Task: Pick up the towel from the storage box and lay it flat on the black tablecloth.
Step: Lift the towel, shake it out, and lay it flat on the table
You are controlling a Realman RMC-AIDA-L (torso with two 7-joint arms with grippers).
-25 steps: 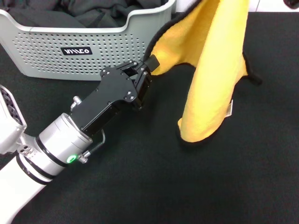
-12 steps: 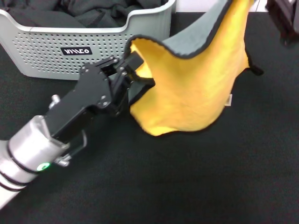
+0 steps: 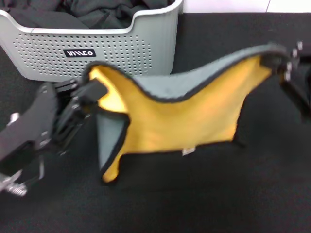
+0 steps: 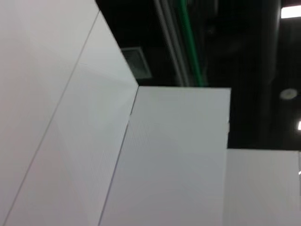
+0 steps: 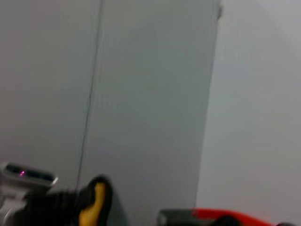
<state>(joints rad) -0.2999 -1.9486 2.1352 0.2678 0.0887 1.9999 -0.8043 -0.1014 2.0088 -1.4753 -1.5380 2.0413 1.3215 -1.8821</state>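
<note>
- Head view: the left hand (image 3: 90, 92) clamps one corner of the towel (image 3: 184, 121), just in front of the storage box (image 3: 97, 48).
- The right hand (image 3: 286, 68) grips the opposite corner at the frame's right edge.
- The towel hangs stretched between them, long axis running left to right, yellow side toward the camera, grey showing along its sagging upper edge.
- The black tablecloth (image 3: 194, 199) lies beneath.
</note>
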